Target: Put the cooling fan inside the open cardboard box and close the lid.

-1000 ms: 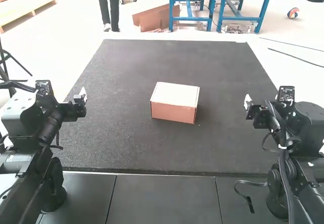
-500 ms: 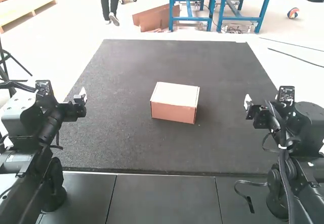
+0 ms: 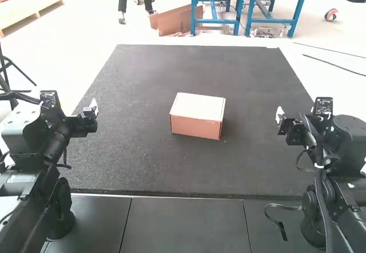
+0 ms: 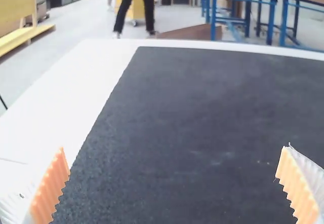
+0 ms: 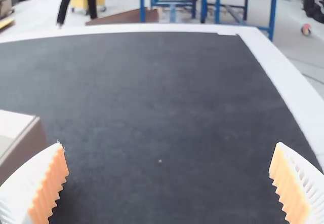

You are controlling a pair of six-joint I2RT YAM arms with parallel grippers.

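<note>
A brown cardboard box sits in the middle of the black mat with its lid flat and shut. A corner of the same box is in the right wrist view. My left gripper hangs over the mat's left edge, well left of the box. Its orange-padded fingers are spread wide with nothing between them. My right gripper is at the mat's right side, well right of the box, its fingers also far apart and empty. I see no cooling fan.
The mat lies on a white table with a wide white border on the left, right and far sides. Dark panels run along the near edge between the two arm bases.
</note>
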